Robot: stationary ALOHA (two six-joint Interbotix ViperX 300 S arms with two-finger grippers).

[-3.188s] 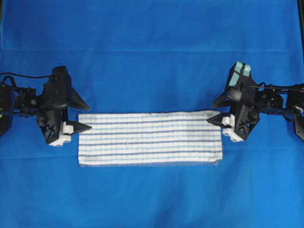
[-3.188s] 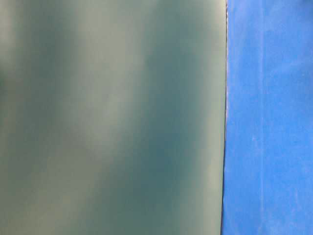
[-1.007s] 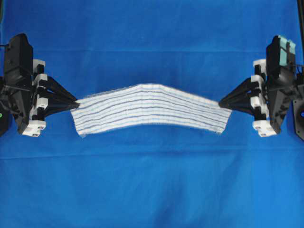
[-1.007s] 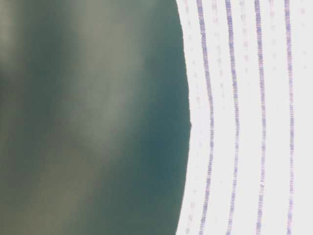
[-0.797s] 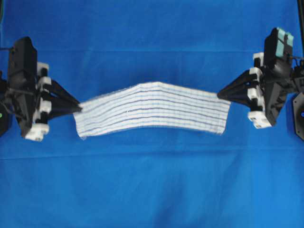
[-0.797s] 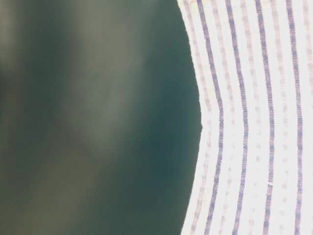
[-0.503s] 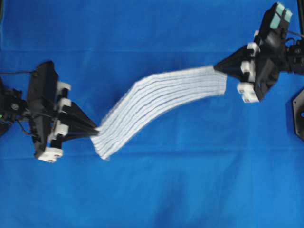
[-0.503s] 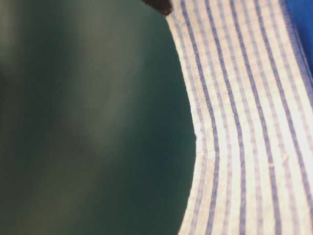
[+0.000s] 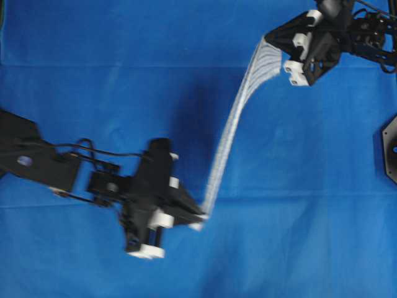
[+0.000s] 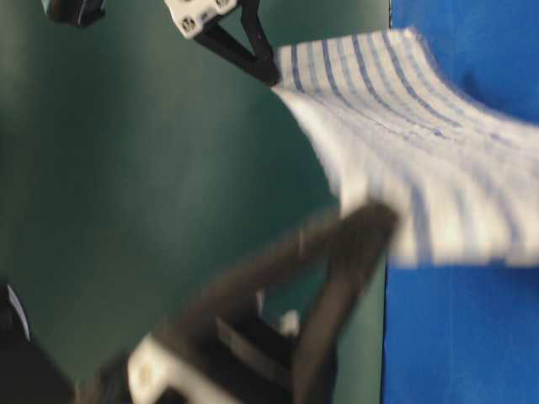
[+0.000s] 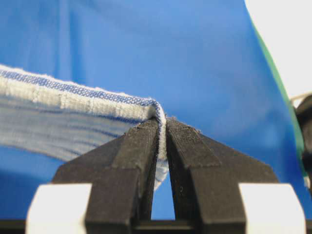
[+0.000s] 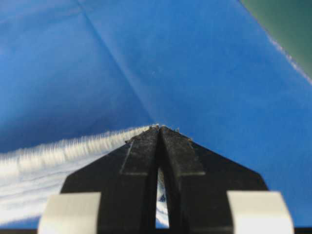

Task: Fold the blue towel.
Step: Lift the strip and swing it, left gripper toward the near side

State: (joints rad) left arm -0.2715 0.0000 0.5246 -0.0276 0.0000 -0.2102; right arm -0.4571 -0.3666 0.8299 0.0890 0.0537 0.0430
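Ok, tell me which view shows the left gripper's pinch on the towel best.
The left wrist view: the left gripper has both fingers shut on the blue-striped white towel, its edge wrapping over the fingertips. The overhead view shows that gripper small and blurred at the towel's lower end. The table-level view blurs it. The right wrist view misses it.

The table is covered by a plain blue cloth (image 9: 93, 74), marked by faint straight creases. A dark green backdrop (image 10: 126, 168) is seen beyond its edge, and a black plate (image 9: 389, 149) is cut off at the right border.
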